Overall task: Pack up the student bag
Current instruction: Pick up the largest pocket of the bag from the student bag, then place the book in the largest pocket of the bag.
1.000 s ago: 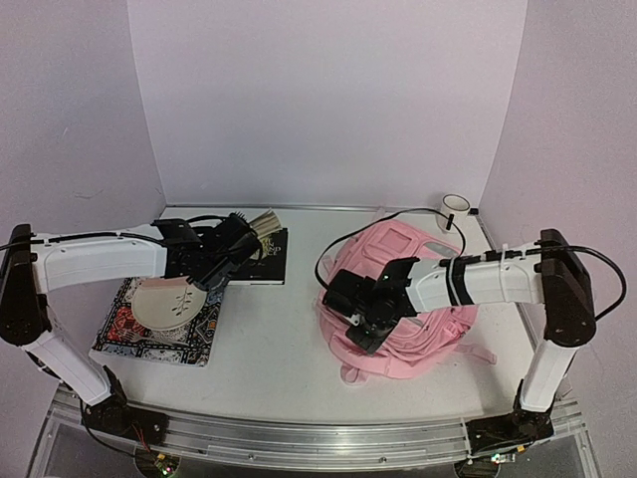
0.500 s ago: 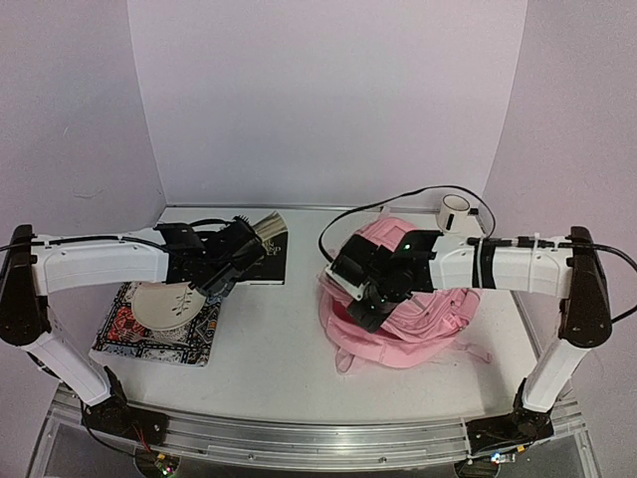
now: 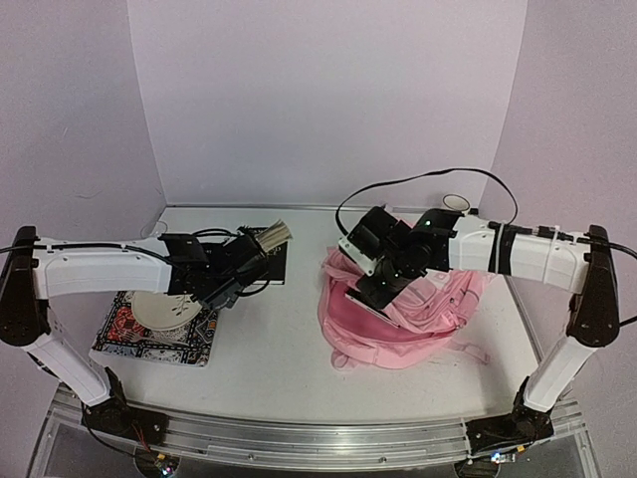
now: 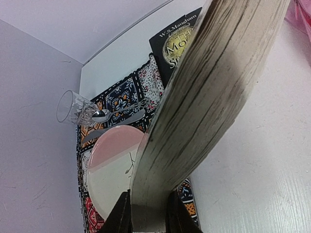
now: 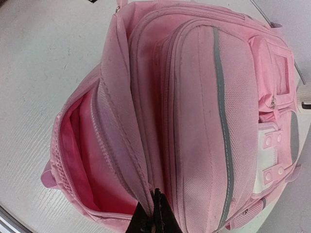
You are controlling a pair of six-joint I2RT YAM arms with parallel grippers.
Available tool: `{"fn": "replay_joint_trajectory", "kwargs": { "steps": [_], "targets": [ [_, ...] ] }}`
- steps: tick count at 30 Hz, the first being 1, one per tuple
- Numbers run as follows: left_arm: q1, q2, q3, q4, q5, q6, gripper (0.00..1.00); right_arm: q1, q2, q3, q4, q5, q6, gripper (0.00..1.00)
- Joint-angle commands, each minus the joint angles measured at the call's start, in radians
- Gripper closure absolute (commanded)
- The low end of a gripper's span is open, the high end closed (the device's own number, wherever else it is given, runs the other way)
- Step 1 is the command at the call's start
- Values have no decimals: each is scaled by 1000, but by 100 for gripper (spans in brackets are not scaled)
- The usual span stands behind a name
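The soft pink backpack [image 3: 423,324] lies on the right half of the white table [image 3: 279,349], padded front up, its main compartment gaping. The right gripper [image 5: 154,216] is pinched tight on the fabric lip of that opening. The left gripper [image 4: 147,216] clamps a thick, yellow-edged paperback [image 4: 209,97] above a smooth round plate [image 4: 109,165].

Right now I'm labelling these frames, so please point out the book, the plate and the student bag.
book [image 4: 209,97], left wrist view, on its page edges.
plate [image 4: 108,180], left wrist view, on its cream lower part.
student bag [image 5: 199,121], right wrist view, on its front pocket panel.
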Motion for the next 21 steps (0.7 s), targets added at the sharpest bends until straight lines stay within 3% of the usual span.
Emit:
{"fn": "replay_joint_trajectory", "kwargs": {
  "steps": [1, 9, 15, 21],
  "targets": [
    [-76, -37, -3, 53, -134, -54, 100, -9, -108, 95, -16, 206, 30, 100],
    [-244, -25, -12, 50, -296, -87, 100, -17, -94, 240, -15, 279, 46, 100],
    [-356, 29, 33, 49, -389, -88, 100, -16, -67, 327, -14, 214, 37, 100],
    [-416, 193, 127, 48, -470, -86, 100, -16, -50, 366, -6, 127, 49, 100]
  ]
}}
